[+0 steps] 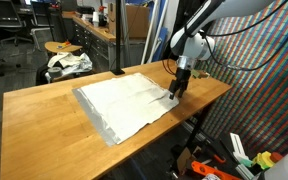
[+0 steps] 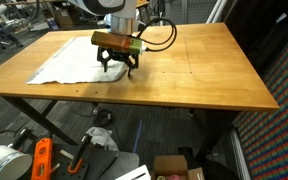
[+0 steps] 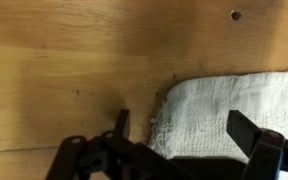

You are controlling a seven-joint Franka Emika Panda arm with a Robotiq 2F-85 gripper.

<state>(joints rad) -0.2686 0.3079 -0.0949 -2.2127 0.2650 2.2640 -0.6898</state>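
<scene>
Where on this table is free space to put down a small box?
The broad bare wood of the table beyond the tool, on the side away from the cloth, is free. It is crowded only at the cloth's edge, under the open tool.

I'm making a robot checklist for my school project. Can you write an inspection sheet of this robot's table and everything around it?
Surface: wooden table, bare wood, a few small holes in the wrist view.
Job's things: white cloth spread flat on the table, slightly wrinkled.
Clutter: nothing seen on the table besides the cloth and a black post at the back edge.
Grippers: gripper open and pointing down at the cloth's edge, one finger over wood and one over cloth. Cannot tell whether it touches.
Cables: black cable loops out from the gripper, above the table.
Surroundings: stool with crumpled fabric on it. Orange tool and cardboard box near the table.
</scene>
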